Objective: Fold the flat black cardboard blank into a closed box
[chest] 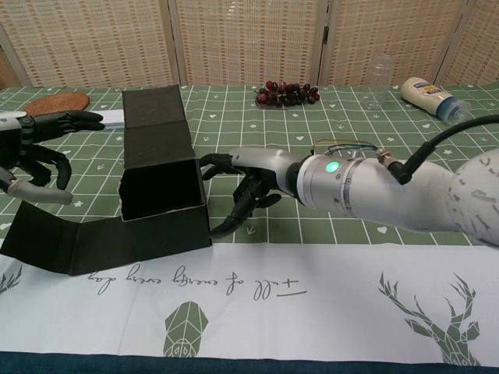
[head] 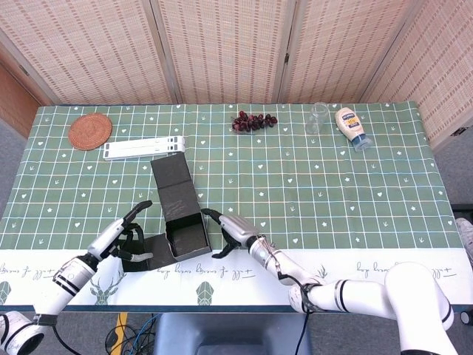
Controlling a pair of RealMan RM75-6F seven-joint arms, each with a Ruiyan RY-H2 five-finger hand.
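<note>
The black box [chest: 160, 191] sits half folded near the front edge of the green surface [head: 310, 185], with its top open and one long flap lying flat to the left. The right hand [chest: 242, 183] has spread fingers touching the box's right wall and holds nothing. The left hand [chest: 35, 152] hangs over the flat flap, fingers loosely apart; it seems to hold nothing too.
</note>
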